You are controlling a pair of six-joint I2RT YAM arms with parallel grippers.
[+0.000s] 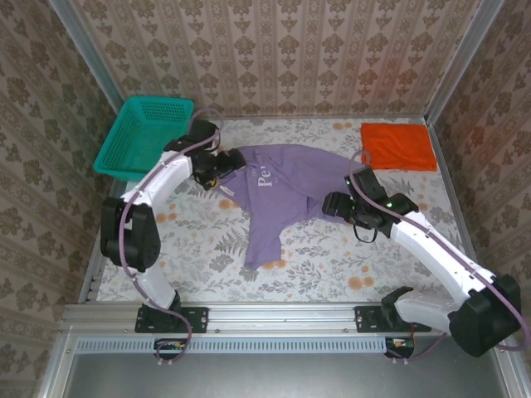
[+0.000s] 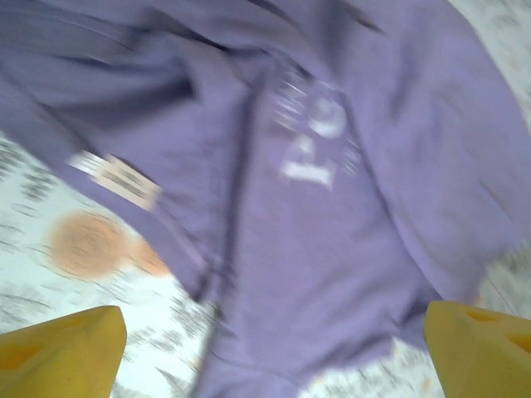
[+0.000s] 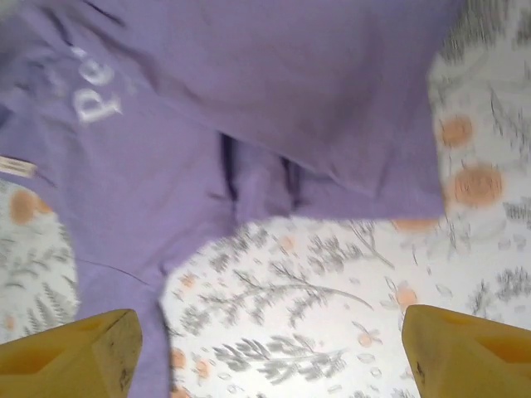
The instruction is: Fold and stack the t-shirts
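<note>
Between the wide yellow fingers of our left gripper [image 2: 270,361] lies the purple tee [image 2: 332,249], its lettering just ahead, with nothing held. Our right gripper [image 3: 265,352], equally wide and empty, hovers with the tee's rumpled edge just ahead. We should pinch matching edges, lift together and fold flat — then stack it with the orange tee [image 1: 398,147], far beyond the right gripper.

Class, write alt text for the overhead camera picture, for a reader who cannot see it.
A purple t-shirt lies rumpled on a floral table, the left gripper by its left edge, the right gripper by its right. A folded orange t-shirt sits far right; a teal basket far left.
</note>
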